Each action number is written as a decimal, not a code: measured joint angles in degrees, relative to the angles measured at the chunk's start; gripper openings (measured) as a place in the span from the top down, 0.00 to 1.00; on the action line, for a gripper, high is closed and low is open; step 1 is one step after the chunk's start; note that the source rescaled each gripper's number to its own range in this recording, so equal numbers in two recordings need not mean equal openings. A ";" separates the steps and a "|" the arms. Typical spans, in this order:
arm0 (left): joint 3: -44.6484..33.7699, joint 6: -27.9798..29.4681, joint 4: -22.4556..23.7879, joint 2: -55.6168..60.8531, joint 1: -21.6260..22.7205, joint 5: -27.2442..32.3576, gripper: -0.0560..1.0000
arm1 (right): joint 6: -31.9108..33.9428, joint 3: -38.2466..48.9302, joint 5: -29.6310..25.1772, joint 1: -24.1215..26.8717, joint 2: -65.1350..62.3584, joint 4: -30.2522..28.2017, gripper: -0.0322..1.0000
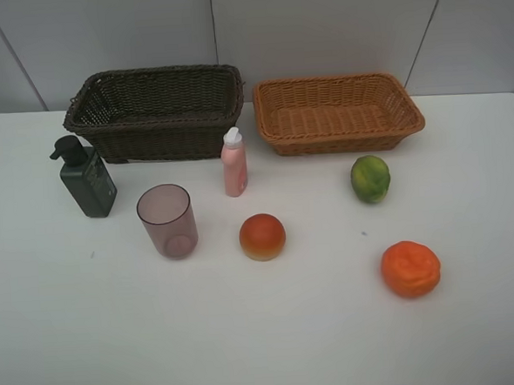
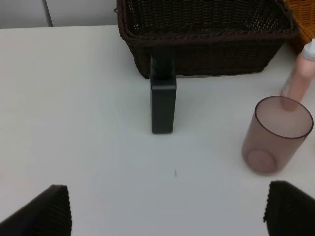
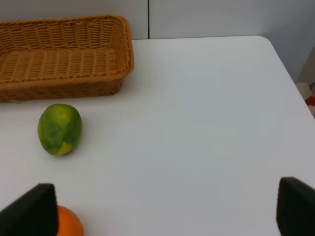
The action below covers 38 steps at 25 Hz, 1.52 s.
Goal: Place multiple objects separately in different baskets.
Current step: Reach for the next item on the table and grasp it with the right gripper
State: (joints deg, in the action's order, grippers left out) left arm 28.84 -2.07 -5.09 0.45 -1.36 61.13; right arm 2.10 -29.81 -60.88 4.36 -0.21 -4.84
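orange 1; other fruits 2; cup 1; bottles 2; baskets 2

Dark basket, orange basket (empty, behind), green citrus, orange, red fruit, pump bottle, pink bottle, cup

Front strip of surface bare: wide room to come in. Back row tighter: pump bottle stands just before dark basket's left corner. The pink bottle is just before its right corner, nr the gap btwn it & light basket. In front, cup sits btwn the two bottles, apart from both. To the right, red-orange fruit, green citrus & wrinkled orange lie well apart w/ passable lanes btwn. Both baskets open from above.
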 joint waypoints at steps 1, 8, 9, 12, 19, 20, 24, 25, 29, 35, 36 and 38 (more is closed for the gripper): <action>0.00 0.00 0.00 0.00 0.00 0.00 0.00 | 0.00 0.00 0.00 0.00 0.00 0.00 0.19; 0.00 0.00 0.00 0.00 0.00 0.00 0.00 | 0.00 0.00 0.00 0.00 0.00 0.00 0.19; 0.00 0.00 0.00 0.00 0.00 0.00 0.00 | 0.00 0.00 0.00 0.00 0.00 0.00 0.19; 0.00 0.00 0.00 0.00 0.00 0.00 0.00 | 0.00 0.00 0.00 0.00 0.00 0.00 0.19; 0.00 0.00 0.00 0.00 0.00 0.00 0.00 | 0.00 0.00 0.00 0.00 0.00 0.00 0.19; 0.00 0.00 0.00 0.00 0.00 0.00 0.00 | 0.00 0.00 0.00 0.00 0.00 0.00 0.19; 0.00 0.00 0.00 0.00 0.00 0.00 0.00 | 0.00 0.00 0.00 0.00 0.00 0.00 0.19; 0.00 0.00 0.00 0.00 0.00 0.00 0.00 | 0.00 0.00 0.00 0.00 0.00 0.00 0.19; 0.00 0.00 0.00 0.00 0.00 0.00 0.00 | 0.00 0.00 0.00 0.00 0.00 0.00 0.19; 0.00 0.00 0.00 0.00 0.00 0.00 0.00 | 0.00 0.00 0.00 0.00 0.00 0.00 0.19; 0.00 0.00 0.00 0.00 0.00 0.00 0.00 | 0.00 0.00 0.00 0.00 0.00 0.00 0.19; 0.00 0.00 0.00 0.00 0.00 0.00 0.00 | 0.00 0.00 0.00 0.00 0.00 0.00 0.19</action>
State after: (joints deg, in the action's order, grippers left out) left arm 28.84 -2.07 -5.09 0.45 -1.36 61.13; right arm 2.10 -29.81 -60.88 4.36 -0.21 -4.84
